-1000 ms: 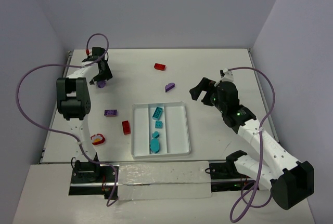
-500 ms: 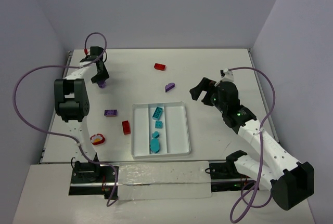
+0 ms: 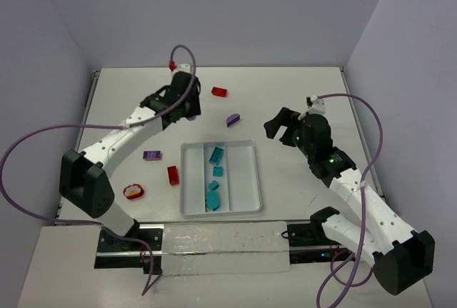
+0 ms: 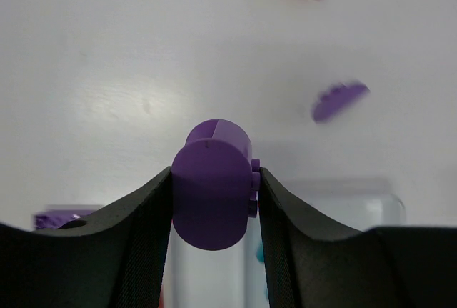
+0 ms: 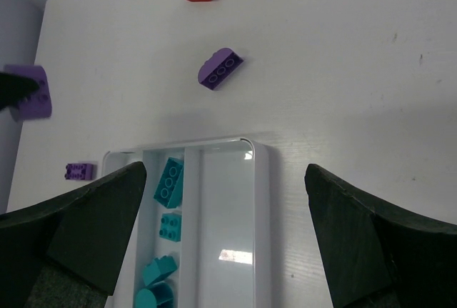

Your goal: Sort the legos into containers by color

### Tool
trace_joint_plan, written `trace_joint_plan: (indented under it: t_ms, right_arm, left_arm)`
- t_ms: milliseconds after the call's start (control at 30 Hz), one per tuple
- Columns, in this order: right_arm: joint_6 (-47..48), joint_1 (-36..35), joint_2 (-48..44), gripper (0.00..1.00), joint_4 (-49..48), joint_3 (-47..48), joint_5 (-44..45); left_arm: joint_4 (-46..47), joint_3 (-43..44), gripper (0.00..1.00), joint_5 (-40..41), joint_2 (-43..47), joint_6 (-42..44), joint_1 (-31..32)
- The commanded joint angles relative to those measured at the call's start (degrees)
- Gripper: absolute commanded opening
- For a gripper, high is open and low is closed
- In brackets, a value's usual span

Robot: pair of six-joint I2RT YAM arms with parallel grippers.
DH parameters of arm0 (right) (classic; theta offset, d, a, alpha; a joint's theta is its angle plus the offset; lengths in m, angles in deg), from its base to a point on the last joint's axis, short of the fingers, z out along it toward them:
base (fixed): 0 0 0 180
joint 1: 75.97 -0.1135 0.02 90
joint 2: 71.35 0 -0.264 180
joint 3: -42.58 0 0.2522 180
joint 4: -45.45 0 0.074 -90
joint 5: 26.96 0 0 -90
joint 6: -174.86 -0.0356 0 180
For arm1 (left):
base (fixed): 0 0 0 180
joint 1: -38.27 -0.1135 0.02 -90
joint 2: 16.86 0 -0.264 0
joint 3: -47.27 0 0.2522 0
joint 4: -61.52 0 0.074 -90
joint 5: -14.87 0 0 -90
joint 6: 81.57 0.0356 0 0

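Holding a purple rounded brick (image 4: 211,208) clamped between its two fingers, the left gripper (image 3: 187,104) hangs above the table (image 3: 300,86), out beyond the far left corner of the white tray (image 3: 184,179). The jaws are closed only as far as the brick lets them.

To my eye the grip is the weak spot: the pads press on curved sides, so the brick could twist or squirt out on the way over. The release could also go wrong. The teal bricks (image 3: 216,155) fill the middle compartment and the lanes either side look bare, so a drop made off-centre would put purple in with teal.

The right gripper (image 3: 280,123) hovers off the tray's far right corner, jaws spread wide and holding nothing. If both arms reach over the tray at once, they may crowd each other.

Loose on the table are:
- a second purple rounded brick (image 3: 233,118), just beyond the tray
- a red brick (image 3: 219,91), further back
- a purple studded brick (image 3: 151,155) and another red brick (image 3: 173,174), left of the tray
- a red-and-white piece (image 3: 133,191), nearer the arm bases

None of these seems to block the way to the tray.
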Motion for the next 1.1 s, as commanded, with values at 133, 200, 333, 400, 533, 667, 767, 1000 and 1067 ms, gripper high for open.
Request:
trace_joint_plan:
  t_ms: [133, 200, 333, 400, 533, 667, 767, 1000, 1067]
  right_arm:
    - [2.0, 0.7, -5.0, 1.0, 2.4, 2.8, 5.2]
    - [2.1, 0.8, -5.4, 1.0, 2.9, 2.9, 5.5]
    - [2.0, 0.9, -5.7, 1.0, 3.7, 2.8, 5.6]
    - [2.0, 0.9, -6.3, 1.0, 3.9, 2.5, 5.9]
    - [2.0, 1.0, -7.1, 1.0, 4.3, 2.4, 6.1]
    - [2.2, 1.2, -7.6, 1.0, 4.8, 2.4, 6.7]
    - [2.3, 1.2, -8.0, 1.0, 4.9, 2.3, 6.9]
    - [2.6, 1.4, -8.1, 1.0, 5.2, 2.6, 7.3]
    - [2.7, 1.4, -8.2, 1.0, 5.4, 2.6, 7.5]
  left_arm:
    - [0.0, -5.6, 0.17, -2.3, 0.2, -12.4, 17.1]
    - [-0.2, -2.9, 0.17, -1.8, -3.1, -13.4, 20.0]
    - [-0.5, 0.6, 0.18, -2.0, -8.1, -13.8, 24.9]
    - [-0.4, 2.0, 0.19, -1.8, -10.9, -13.8, 25.9]
    - [0.9, 2.3, 0.26, -2.7, -13.7, -13.5, 26.1]
    - [1.2, 3.5, 0.48, -2.2, -16.1, -13.3, 26.1]
    - [0.3, 5.0, 0.65, -1.0, -17.2, -12.9, 26.1]
    - [-1.8, 9.4, 0.91, 1.9, -18.1, -9.9, 26.0]
    - [-2.5, 10.2, 0.91, 2.6, -18.0, -9.1, 25.2]
